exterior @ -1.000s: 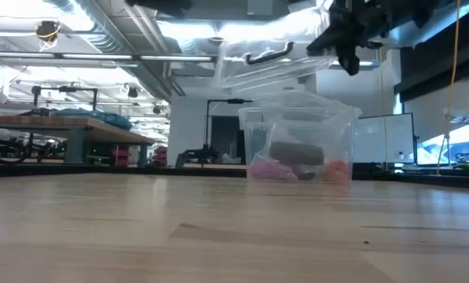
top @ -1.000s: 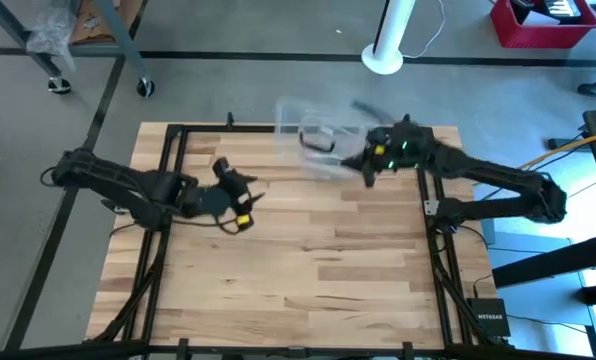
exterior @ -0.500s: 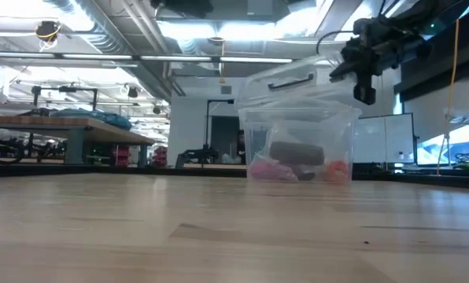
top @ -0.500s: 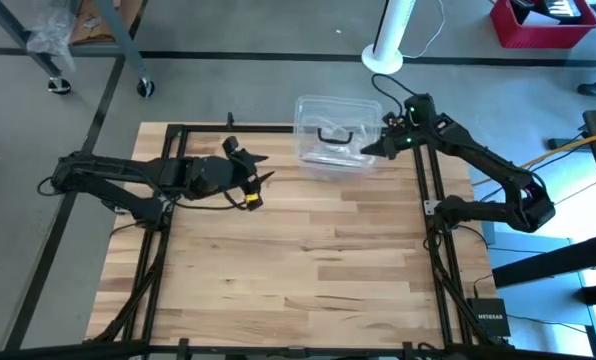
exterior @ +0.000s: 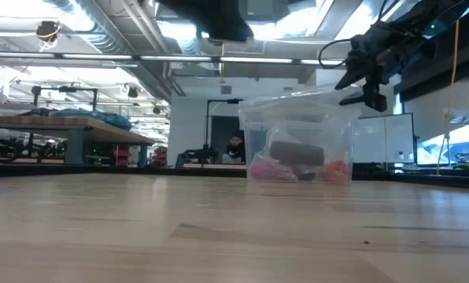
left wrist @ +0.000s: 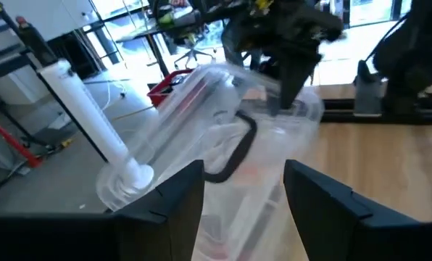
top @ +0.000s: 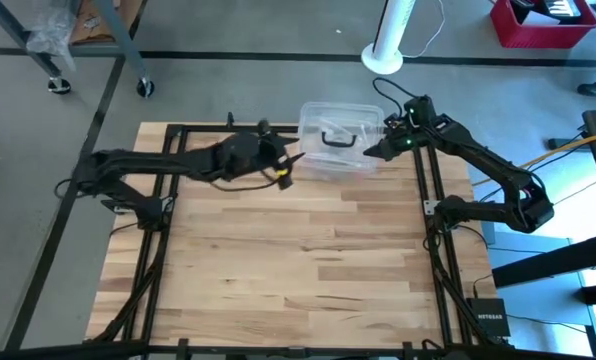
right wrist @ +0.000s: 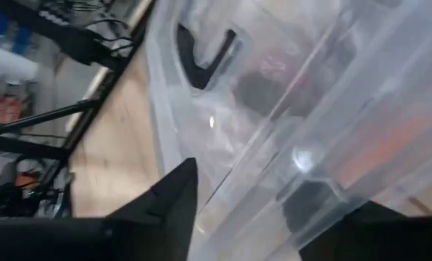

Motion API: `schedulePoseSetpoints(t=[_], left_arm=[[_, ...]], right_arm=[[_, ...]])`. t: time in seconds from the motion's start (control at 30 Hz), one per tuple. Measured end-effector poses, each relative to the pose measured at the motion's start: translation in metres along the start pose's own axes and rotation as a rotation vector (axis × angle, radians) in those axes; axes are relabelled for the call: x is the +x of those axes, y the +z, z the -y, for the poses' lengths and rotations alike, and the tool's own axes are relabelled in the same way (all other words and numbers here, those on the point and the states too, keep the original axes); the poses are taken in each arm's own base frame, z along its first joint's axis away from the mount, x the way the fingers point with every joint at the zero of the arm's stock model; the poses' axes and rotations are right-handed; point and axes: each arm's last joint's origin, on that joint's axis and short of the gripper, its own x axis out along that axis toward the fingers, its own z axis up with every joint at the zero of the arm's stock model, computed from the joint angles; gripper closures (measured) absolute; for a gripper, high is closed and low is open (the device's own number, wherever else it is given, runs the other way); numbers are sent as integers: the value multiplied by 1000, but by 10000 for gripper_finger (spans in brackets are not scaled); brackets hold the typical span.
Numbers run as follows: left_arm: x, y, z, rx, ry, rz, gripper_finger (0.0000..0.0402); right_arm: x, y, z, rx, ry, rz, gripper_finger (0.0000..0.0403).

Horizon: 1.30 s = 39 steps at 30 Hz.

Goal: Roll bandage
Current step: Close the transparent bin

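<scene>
A clear plastic box [top: 338, 152] stands at the table's far edge, its lid with the black handle [top: 340, 138] lying on top. The bandage [exterior: 296, 152] shows only as a dark roll inside the box, on its bottom. My right gripper [top: 370, 152] is open at the box's right end, at lid height. My left gripper [top: 287, 172] is open just left of the box and points at it [left wrist: 230, 145]; nothing is between its fingers. My right gripper's open fingers stand on either side of the lid's right edge [right wrist: 274, 181], coming at a downward slant from the table's right. Whether they touch the lid I cannot tell. The lid lies on the box.
Pink [exterior: 264, 169] and orange [exterior: 337, 170] items lie beside the roll in the box. Black frame rails [top: 426, 200] run along the table's sides. A white pole base [top: 383, 60] stands beyond the far edge. Bare wood [top: 298, 260] stretches toward the near edge.
My right gripper has carried the lid from above the box toward the far right, set it down on the box, then opened and let go. My left gripper has moved toward the table's right and far edge, up to the box's left side.
</scene>
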Motion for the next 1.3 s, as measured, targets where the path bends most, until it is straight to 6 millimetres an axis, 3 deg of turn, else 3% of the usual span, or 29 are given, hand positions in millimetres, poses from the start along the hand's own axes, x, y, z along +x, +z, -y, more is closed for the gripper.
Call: schedulePoseSetpoints(t=[0.33,0.47,0.8,1.3], left_arm=[[95,-46,-30,-91,-109,-65,220],[116,-64,-37,-94,-94,-145,220],[119,-84,-52,-124,-67,-279,220],[118,-88,-51,-124,-73,-319,220]], right_arm=[[0,-4,4,-5,-131,-13,170],[0,-3,4,-9,-133,-10,169],[-16,-3,-8,-71,-221,43,169],[-37,-3,-18,-73,-540,-34,168]])
